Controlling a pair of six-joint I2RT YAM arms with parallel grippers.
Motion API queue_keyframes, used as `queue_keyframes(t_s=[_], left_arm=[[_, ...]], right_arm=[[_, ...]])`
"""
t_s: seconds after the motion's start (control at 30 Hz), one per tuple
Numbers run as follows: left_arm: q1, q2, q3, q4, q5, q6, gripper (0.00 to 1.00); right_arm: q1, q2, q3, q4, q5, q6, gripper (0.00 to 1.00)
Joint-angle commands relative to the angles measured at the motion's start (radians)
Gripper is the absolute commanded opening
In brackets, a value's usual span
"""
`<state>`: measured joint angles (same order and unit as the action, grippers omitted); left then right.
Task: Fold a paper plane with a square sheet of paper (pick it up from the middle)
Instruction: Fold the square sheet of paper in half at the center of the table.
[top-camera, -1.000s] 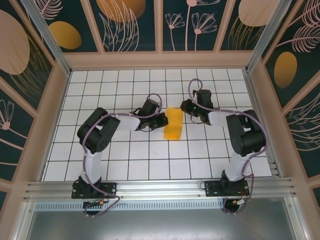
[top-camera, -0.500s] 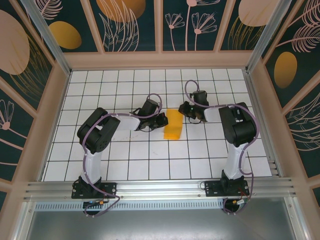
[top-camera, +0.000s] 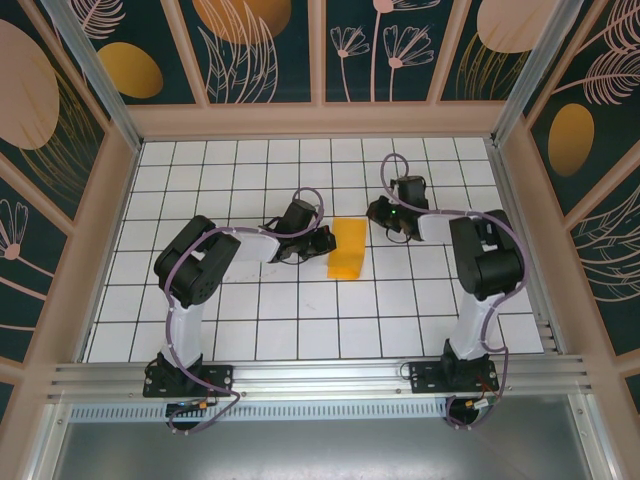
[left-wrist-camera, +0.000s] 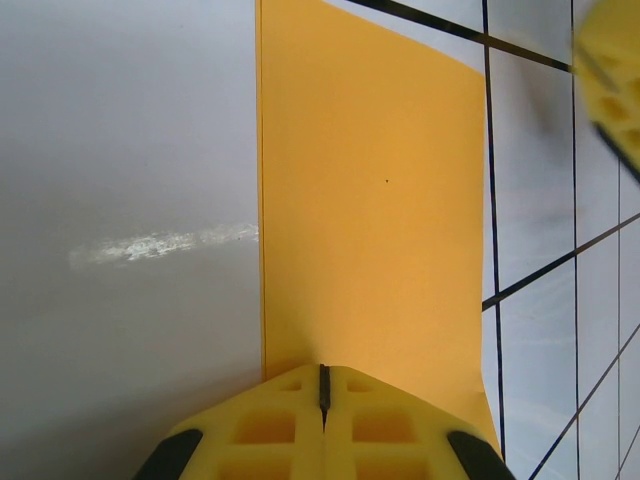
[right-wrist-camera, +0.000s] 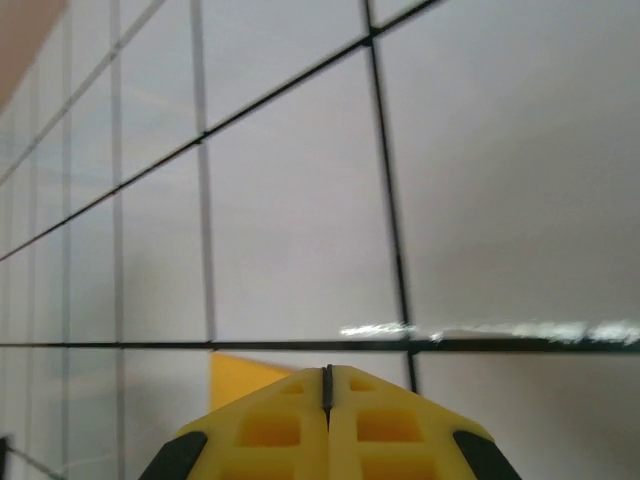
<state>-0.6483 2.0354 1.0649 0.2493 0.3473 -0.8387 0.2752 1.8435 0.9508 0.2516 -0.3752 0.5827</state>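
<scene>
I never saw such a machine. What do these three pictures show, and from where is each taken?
These are two robot arms bolted at the near edge of a gridded table. The wide picture looks down from above. The other two come from a camera on each wrist, so the yellow fingers at the bottom are that gripper's own. The left gripper is shut, its tips at the edge of a folded orange sheet of paper. The right gripper is shut too, close beside it. Neither visibly holds the paper.
</scene>
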Motion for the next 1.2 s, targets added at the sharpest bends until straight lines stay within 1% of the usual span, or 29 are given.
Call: queue_keyframes(t_s=[0.0,0.2,0.33,0.43,0.6,0.9,1.03,1.17], left_arm=[[0.019,0.091,-0.075,-0.261,-0.124,0.02,0.0],[0.018,0.092,-0.074,-0.257,-0.129,0.018,0.0],[0.019,0.095,-0.076,-0.254,-0.13,0.014,0.0],[0.019,0.095,-0.078,-0.254,-0.133,0.014,0.0],[0.019,0.098,-0.08,-0.25,-0.136,0.007,0.0],[0.019,0.101,-0.086,-0.243,-0.136,0.0,0.0],[0.019,0.106,-0.087,-0.239,-0.138,-0.005,0.0],[0.018,0.107,-0.086,-0.242,-0.147,-0.006,0.0]], right_arm=[[0.046,-0.102,-0.063,-0.033,-0.079,-0.005,0.01],[0.1,-0.175,-0.17,-0.059,-0.171,0.039,0.01],[0.135,-0.15,-0.163,-0.142,-0.212,0.013,0.01],[0.153,-0.115,-0.142,-0.235,-0.208,-0.035,0.01],[0.157,-0.091,-0.148,-0.283,-0.207,-0.076,0.01],[0.156,-0.072,-0.176,-0.292,-0.209,-0.09,0.01],[0.156,-0.088,-0.2,-0.306,-0.2,-0.099,0.01],[0.156,-0.117,-0.233,-0.343,-0.222,-0.125,0.01]])
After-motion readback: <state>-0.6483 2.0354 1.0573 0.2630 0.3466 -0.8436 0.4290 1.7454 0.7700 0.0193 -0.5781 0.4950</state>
